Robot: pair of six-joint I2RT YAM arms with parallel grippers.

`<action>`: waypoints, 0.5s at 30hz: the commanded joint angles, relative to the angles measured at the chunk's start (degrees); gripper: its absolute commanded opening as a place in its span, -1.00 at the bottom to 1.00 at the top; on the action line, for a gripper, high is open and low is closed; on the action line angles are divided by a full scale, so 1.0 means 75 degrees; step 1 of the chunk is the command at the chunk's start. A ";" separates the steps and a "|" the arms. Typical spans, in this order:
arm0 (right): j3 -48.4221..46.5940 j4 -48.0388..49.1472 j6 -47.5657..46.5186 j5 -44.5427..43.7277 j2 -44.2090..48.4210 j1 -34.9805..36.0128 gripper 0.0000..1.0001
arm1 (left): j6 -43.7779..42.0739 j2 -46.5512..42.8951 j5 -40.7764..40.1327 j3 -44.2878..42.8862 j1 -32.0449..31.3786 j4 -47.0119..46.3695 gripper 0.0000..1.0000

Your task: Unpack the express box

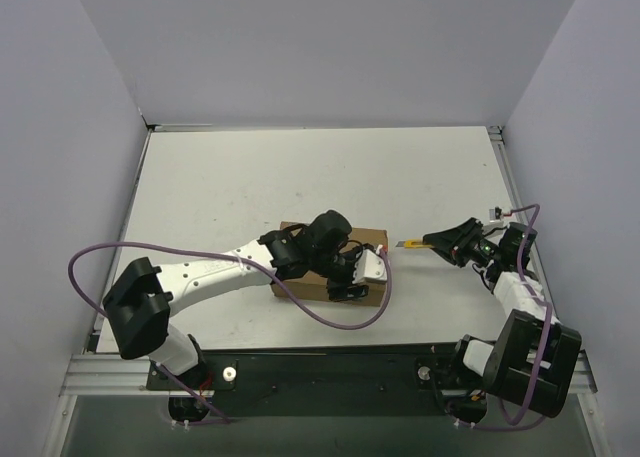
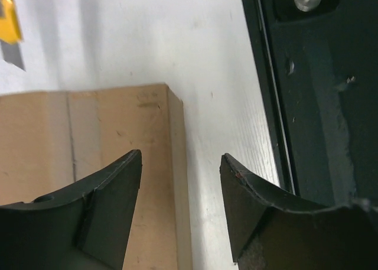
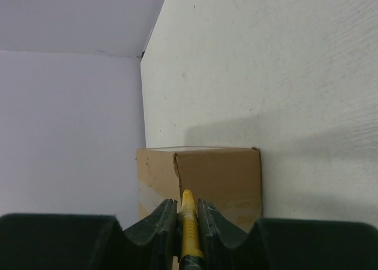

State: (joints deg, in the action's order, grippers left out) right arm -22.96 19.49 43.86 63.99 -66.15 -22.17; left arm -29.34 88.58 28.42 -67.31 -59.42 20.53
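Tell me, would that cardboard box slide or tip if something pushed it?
Probably slide rather than tip: the box lies low and flat on the smooth table. It looks stiff, with crisp corners and straight walls, so a push should move it whole. Its weight cannot be told; if light, the knife may shove it away unless the left gripper steadies it.

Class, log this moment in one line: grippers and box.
left gripper: open, straddling express box edge | right gripper: shut on yellow knife, pointing at box | box closed
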 commanded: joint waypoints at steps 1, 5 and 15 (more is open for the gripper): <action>-0.0173 0.0261 -0.0210 0.0469 0.0172 -0.0055 -1.00 | -0.0271 0.0061 -0.0579 0.0349 -0.0058 -0.0475 0.30; -0.0255 0.0636 -0.0152 0.0749 -0.0249 -0.0067 -1.00 | -0.0306 0.0120 -0.0754 0.0665 -0.0058 -0.0780 0.32; -0.0221 0.1828 0.0419 0.1054 -0.1082 -0.0055 -1.00 | -0.0283 0.0167 -0.1177 0.0760 -0.0070 -0.1062 0.33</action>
State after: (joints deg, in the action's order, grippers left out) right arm -23.70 23.94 44.14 68.55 -73.08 -22.15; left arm -30.81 89.76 20.62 -61.93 -59.64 15.27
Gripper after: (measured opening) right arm 0.187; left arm 0.662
